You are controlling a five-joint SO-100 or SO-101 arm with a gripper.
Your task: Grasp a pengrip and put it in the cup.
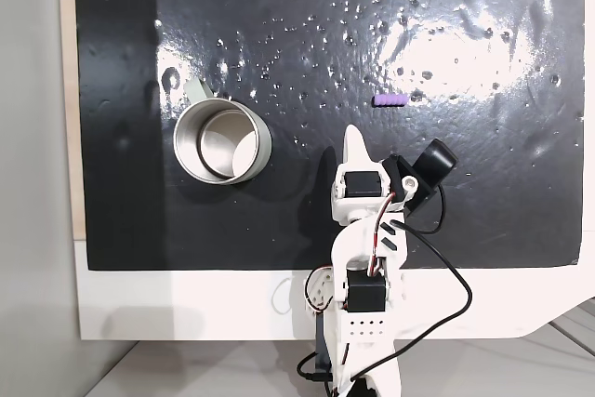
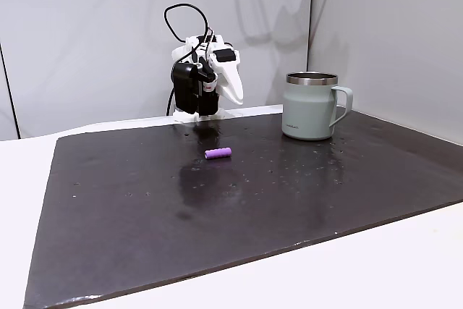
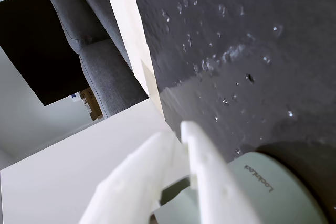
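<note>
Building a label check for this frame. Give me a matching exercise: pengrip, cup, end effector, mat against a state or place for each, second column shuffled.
Column 1:
1. pengrip
2. cup
3. end effector
4. mat

Column 2:
A. black, dotted with droplets
B. upright, nothing visible inside
C. lying on its side, purple
D. shut, holding nothing, raised above the mat

Pairs: 1-C, 2-B, 3-D, 4-A

Pengrip point(image 1: 389, 99) lies right of centre on the black mat point(image 1: 307, 34); cup point(image 1: 221, 144) near its left edge; gripper point(image 1: 354, 144) between, empty.
</note>
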